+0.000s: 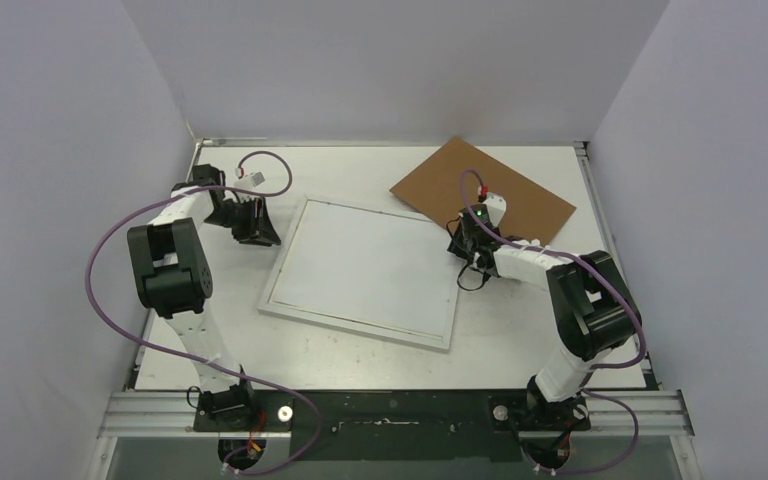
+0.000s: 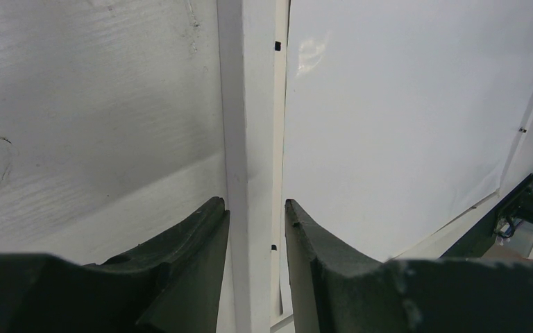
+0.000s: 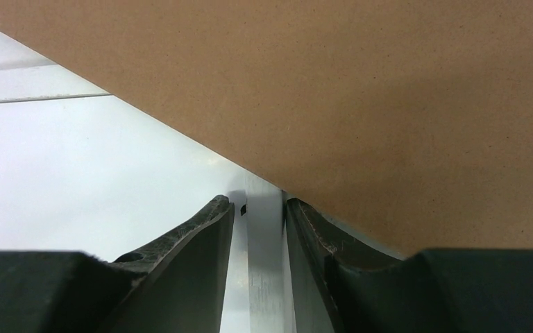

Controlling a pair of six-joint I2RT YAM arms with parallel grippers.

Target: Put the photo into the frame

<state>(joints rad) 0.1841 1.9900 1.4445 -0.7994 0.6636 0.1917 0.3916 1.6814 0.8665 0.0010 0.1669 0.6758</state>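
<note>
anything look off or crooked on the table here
The frame lies skewed to the table edges and shows only a plain white panel, no printed picture. The brown backing board lies off it at the far right, turned at its own angle, its edge meeting the frame's far right corner.

Overhead looks down from behind; both wrist views hug frame [image 2: 250, 139] edges.

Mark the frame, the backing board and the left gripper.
the frame [image 1: 355, 325], top external view, near rail.
the backing board [image 1: 430, 180], top external view, bare left part.
the left gripper [image 2: 253, 202], left wrist view, midway between fingertips.
</note>
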